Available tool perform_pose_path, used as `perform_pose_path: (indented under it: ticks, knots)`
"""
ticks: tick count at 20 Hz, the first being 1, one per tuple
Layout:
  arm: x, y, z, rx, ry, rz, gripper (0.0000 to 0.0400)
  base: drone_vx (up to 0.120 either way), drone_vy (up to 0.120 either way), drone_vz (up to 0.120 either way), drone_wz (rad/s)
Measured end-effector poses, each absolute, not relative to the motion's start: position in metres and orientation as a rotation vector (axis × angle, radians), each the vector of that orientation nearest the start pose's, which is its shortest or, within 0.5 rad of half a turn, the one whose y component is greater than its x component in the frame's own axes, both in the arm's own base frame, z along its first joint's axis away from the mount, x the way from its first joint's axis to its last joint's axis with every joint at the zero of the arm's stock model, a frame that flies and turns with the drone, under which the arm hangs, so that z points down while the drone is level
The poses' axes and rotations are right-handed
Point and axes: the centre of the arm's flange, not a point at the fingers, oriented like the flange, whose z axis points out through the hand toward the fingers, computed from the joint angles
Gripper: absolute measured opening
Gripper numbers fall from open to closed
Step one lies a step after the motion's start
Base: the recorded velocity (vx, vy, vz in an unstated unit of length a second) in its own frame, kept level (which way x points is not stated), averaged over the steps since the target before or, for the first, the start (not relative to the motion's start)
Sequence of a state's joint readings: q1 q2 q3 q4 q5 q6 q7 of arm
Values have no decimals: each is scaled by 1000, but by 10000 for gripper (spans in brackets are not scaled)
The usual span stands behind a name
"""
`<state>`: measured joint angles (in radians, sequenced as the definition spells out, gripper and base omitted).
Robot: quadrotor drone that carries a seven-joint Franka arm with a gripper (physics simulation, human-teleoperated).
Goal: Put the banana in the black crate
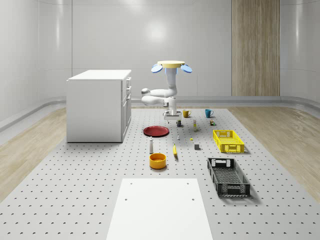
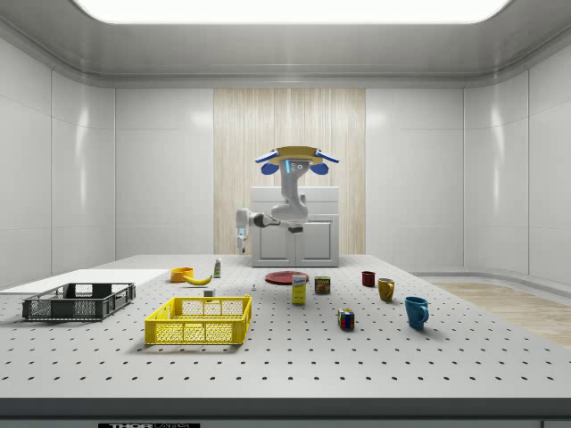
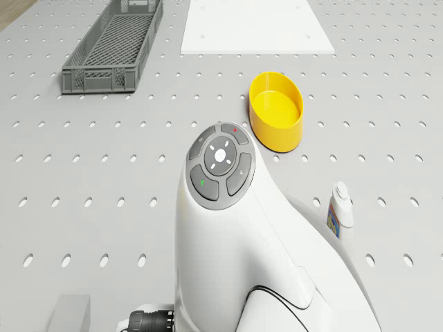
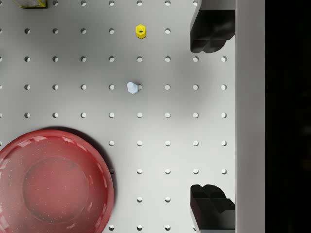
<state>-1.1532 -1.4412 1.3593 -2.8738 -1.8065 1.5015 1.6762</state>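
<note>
Whole-scene: I've got the arm (image 1: 171, 65) hovering over the table's (image 1: 90, 190) far end, gripper (image 1: 173, 117) hanging just past the red plate (image 1: 156, 131). The banana (image 1: 175, 150) lies nearer the camera than the gripper, beside the orange bowl (image 1: 157, 160), long axis near-to-far; the black crate (image 1: 228, 176) sits nearer still, toward the right.

Side: banana (image 2: 198, 280) well apart from the gripper (image 2: 242, 241), low to its left.

Wrist: fingers (image 4: 210, 32) spread wide, nothing held, plate (image 4: 51, 180) below.
</note>
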Motion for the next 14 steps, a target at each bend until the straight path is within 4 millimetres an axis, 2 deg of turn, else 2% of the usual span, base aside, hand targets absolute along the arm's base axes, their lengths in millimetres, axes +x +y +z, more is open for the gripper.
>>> perform_pose_path:
  ticks: [2, 6, 8, 12, 14]
  knots:
    - [307, 0, 491, 1, -2, 785, 400, 120, 0, 0, 0]
    - [307, 0, 491, 1, -2, 785, 400, 120, 0, -110, 0]
    - [307, 0, 491, 1, -2, 785, 400, 120, 0, 0, 0]
    - [307, 0, 491, 1, -2, 785, 400, 120, 0, -110, 0]
    - [307, 0, 491, 1, -2, 785, 400, 120, 0, -20, 0]
